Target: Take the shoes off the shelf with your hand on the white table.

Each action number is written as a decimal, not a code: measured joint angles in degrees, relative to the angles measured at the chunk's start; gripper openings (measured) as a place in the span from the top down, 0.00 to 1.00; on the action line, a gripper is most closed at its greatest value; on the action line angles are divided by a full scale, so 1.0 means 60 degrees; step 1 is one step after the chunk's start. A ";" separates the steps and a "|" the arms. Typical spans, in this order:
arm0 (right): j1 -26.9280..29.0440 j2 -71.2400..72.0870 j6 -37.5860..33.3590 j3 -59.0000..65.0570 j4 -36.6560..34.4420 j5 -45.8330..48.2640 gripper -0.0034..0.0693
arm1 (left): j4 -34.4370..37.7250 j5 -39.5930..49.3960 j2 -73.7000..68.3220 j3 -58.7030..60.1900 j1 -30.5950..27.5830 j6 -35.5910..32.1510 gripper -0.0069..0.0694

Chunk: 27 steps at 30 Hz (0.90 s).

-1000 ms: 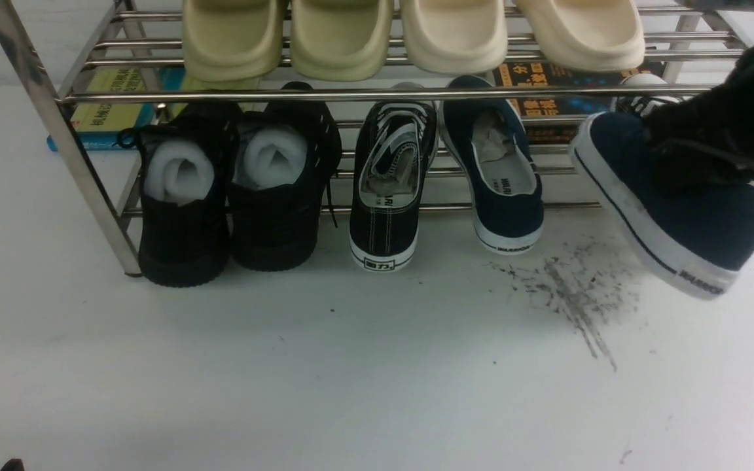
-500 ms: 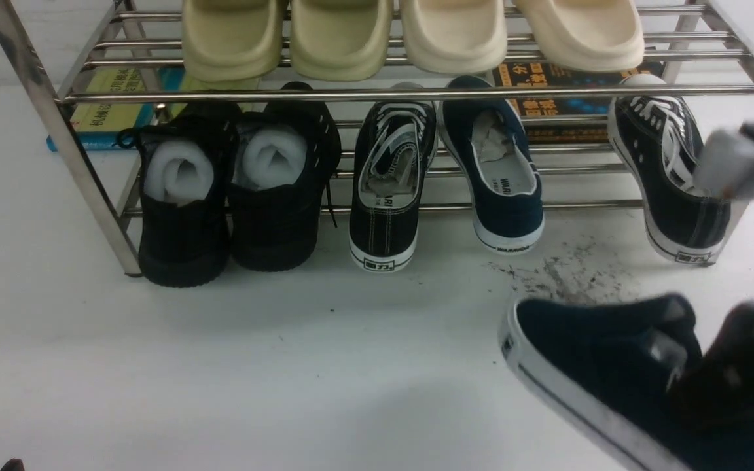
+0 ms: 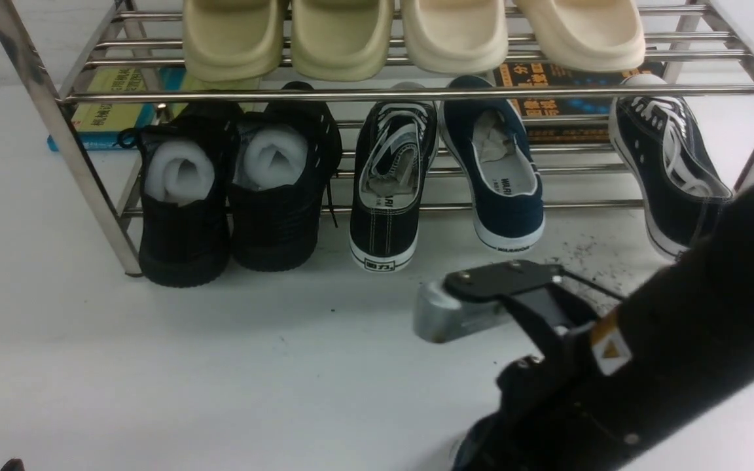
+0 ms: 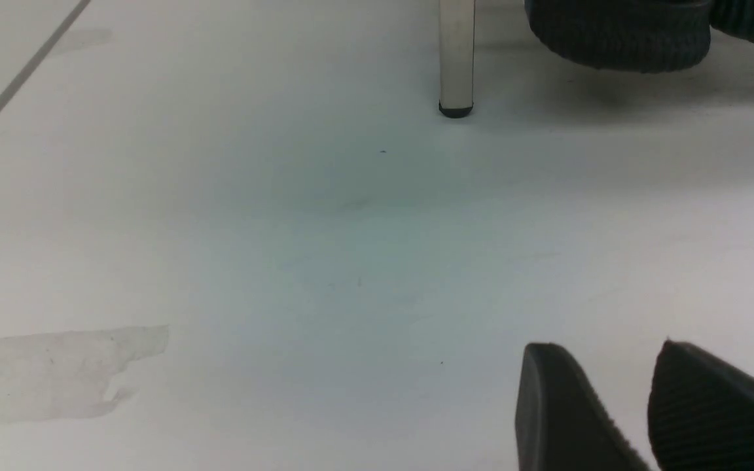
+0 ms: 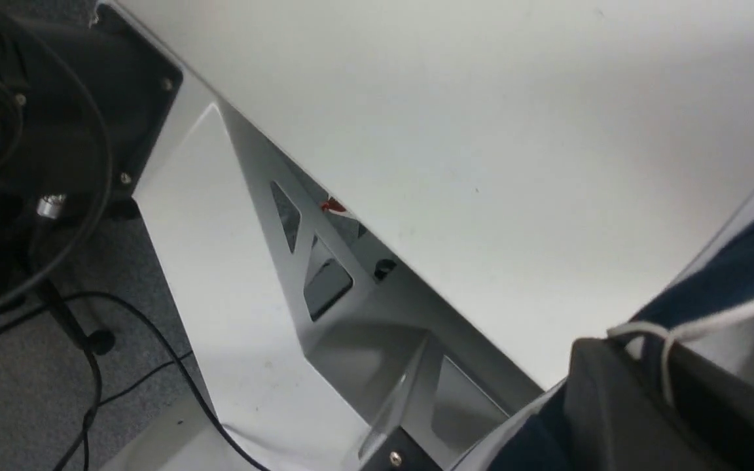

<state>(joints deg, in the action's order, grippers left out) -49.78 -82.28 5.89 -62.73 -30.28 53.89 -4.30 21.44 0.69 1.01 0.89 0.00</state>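
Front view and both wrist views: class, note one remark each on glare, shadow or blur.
Front view: glare streaks the shelf tubes; the right arm looms dark near the lens. Left wrist view: soft shadow under a black shoe. Right wrist view: the navy shoe is blurred.

shelf [image 3: 390, 93]: glossy metal tubes | white table [image 3: 220, 366]: matt, smooth | shoes [image 3: 511, 212]: navy canvas cloth
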 joint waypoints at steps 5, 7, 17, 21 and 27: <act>-0.0051 -0.0905 0.0122 -0.1126 0.0250 0.0356 0.88 | 0.0000 0.0000 0.0000 0.0000 0.0000 0.0000 0.59; -0.0051 -0.1065 0.0158 -0.1514 0.0462 0.0632 0.88 | 0.0000 0.0000 0.0000 0.0000 0.0000 0.0000 0.59; -0.0041 -0.1150 0.0389 -0.2460 0.1304 0.2616 0.88 | 0.0000 0.0000 0.0000 0.0000 0.0000 0.0000 0.59; -0.0022 -0.1150 0.0356 -0.3064 0.1923 0.3078 0.88 | 0.0000 0.0000 0.0000 0.0000 0.0000 0.0000 0.59; -0.0012 -0.1150 0.0334 -0.3947 0.2416 0.2768 0.88 | 0.0000 0.0000 0.0000 0.0000 0.0000 0.0000 0.59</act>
<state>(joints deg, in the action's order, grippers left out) -49.85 -89.18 7.90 -86.42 -15.78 70.50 -4.30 21.44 0.69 1.01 0.89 0.00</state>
